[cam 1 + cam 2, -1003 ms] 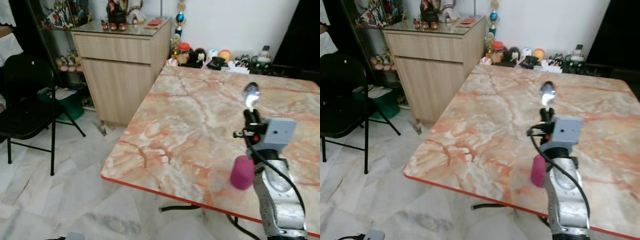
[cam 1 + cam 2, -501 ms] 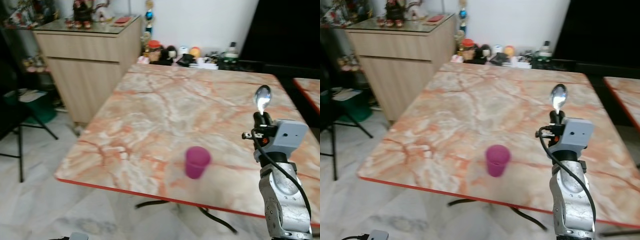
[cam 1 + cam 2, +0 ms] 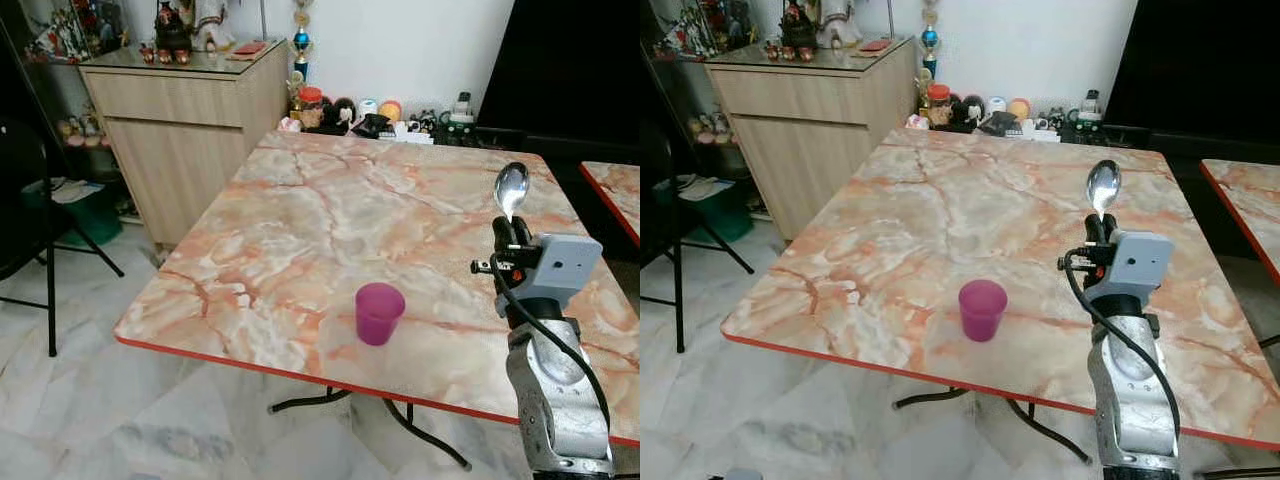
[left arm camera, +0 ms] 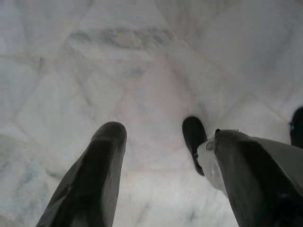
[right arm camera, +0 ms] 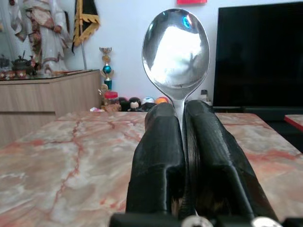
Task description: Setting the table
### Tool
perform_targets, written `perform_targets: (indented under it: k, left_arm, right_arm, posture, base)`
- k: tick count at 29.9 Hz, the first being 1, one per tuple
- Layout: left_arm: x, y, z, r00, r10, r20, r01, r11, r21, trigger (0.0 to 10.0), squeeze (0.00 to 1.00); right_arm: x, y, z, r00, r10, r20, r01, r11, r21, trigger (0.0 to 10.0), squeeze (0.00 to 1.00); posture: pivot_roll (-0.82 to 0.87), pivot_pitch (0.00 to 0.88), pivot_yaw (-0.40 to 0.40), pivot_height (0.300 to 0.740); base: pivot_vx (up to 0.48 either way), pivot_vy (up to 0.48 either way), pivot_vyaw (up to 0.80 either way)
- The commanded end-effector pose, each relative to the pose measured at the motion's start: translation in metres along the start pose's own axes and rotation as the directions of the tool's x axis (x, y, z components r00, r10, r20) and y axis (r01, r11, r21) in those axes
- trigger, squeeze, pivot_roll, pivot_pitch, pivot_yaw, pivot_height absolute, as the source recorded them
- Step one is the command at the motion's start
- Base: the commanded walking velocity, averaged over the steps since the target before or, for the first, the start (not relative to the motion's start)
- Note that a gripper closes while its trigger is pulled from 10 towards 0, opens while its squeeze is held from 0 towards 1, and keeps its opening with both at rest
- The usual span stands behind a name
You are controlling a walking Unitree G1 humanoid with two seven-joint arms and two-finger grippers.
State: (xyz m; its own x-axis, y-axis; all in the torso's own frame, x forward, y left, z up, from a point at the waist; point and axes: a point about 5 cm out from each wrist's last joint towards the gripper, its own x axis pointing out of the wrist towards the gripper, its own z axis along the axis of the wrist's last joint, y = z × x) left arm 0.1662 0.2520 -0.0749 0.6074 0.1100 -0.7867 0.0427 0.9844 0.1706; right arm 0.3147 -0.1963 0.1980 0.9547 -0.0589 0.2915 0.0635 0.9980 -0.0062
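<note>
The right gripper (image 3: 1099, 232) is clenched on a spoon (image 3: 1102, 187), held above the counter (image 3: 940, 215) near its right edge, handle pinched between the fingers and bowl pointing forward and slightly up, so its long axis lies nearly level. A cup (image 3: 982, 309) stands upright by the near edge, to the left of that gripper and lower, and the right arm is much the nearer; the likely spot for the spoon is the bare counter just beside the cup. The left gripper (image 4: 156, 156) hangs released over the floor (image 4: 142, 61).
</note>
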Motion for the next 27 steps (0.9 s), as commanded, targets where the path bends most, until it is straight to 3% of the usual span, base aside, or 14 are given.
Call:
perform_targets:
  k: [1, 27]
  left_arm:
    - [-0.0006, 0.0005, -0.0031, 1.0, -0.001, -0.018, 0.001, 1.0, 0.02, 10.0, 0.0]
    - [0.0002, 0.0001, 0.0021, 1.0, 0.008, 0.013, -0.008, 1.0, 0.011, 10.0, 0.0]
  right_arm:
    - [0.0013, -0.0005, 0.0058, 1.0, -0.003, 0.024, 0.003, 1.0, 0.0, 10.0, 0.0]
    - [0.0013, 0.0002, 0.0042, 1.0, 0.006, 0.013, -0.006, 1.0, -0.009, 10.0, 0.0]
  posture:
    - [-0.02, 0.057, 0.005, 0.74]
    - [-0.01, 0.068, -0.002, 0.74]
  base:
    - [0.0, -0.48, 0.0]
    - [0.0, -0.018, 0.0]
